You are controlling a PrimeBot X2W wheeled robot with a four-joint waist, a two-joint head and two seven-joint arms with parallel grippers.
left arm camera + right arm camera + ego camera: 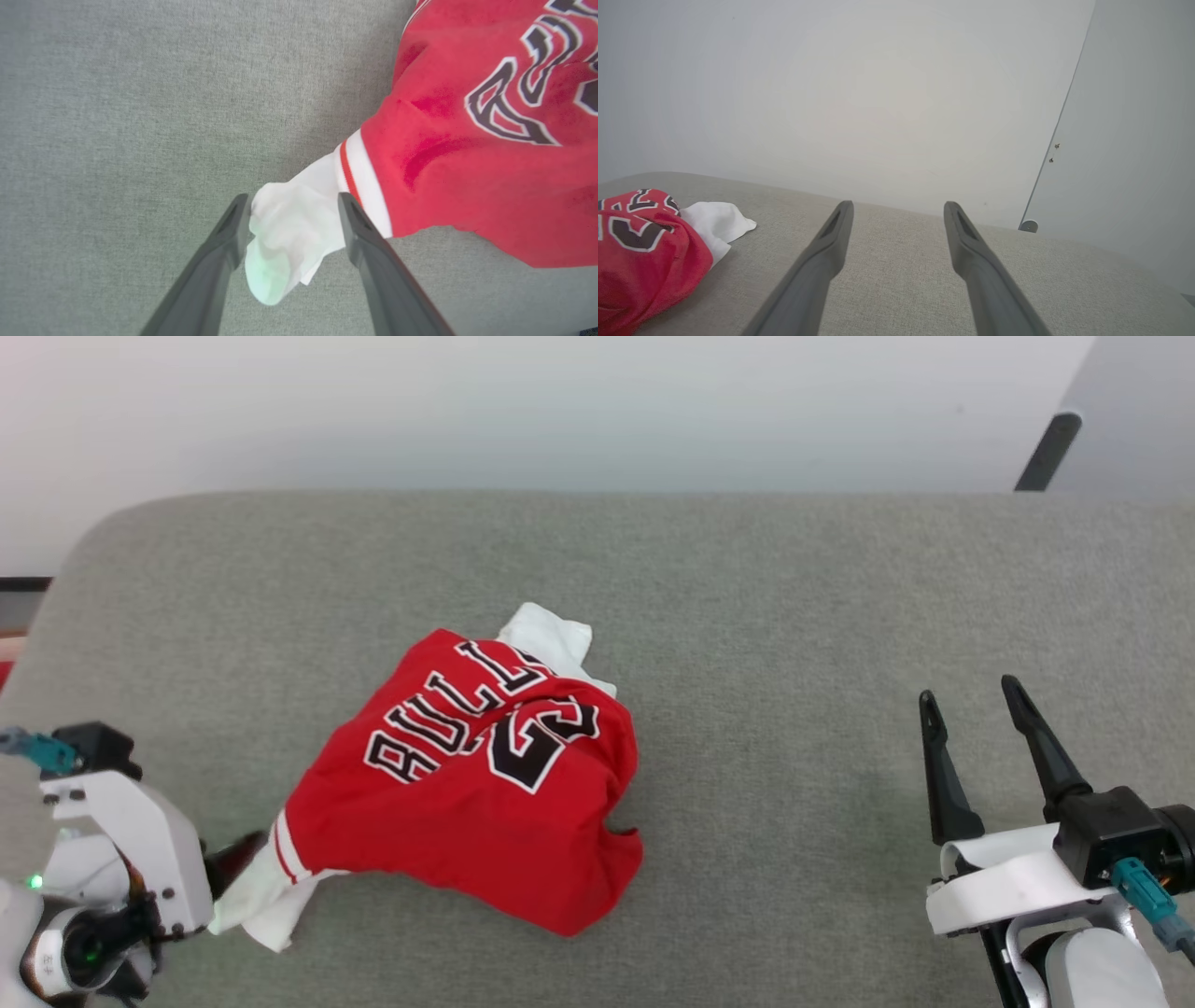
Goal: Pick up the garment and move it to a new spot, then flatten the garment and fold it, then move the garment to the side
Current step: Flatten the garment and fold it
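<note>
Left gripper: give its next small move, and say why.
Probably draw the left gripper back from the sleeve: it lies between the open jaws, just released, and the garment sits crumpled, needing flattening.

The left gripper (292, 200) and right gripper (968, 691) each have two long, tapering dark-grey fingers (826, 261) with a slot near each tip. Behind the right pair sits a black block (1106, 831) on a curved white bracket (999, 887), with a teal plug (1144, 889) (orange wires (1160, 875) peek beside it). The left arm's white housing (154, 840) bears small dark screws (171, 893), a green light (35, 880) and a second teal plug (42, 753)
</note>
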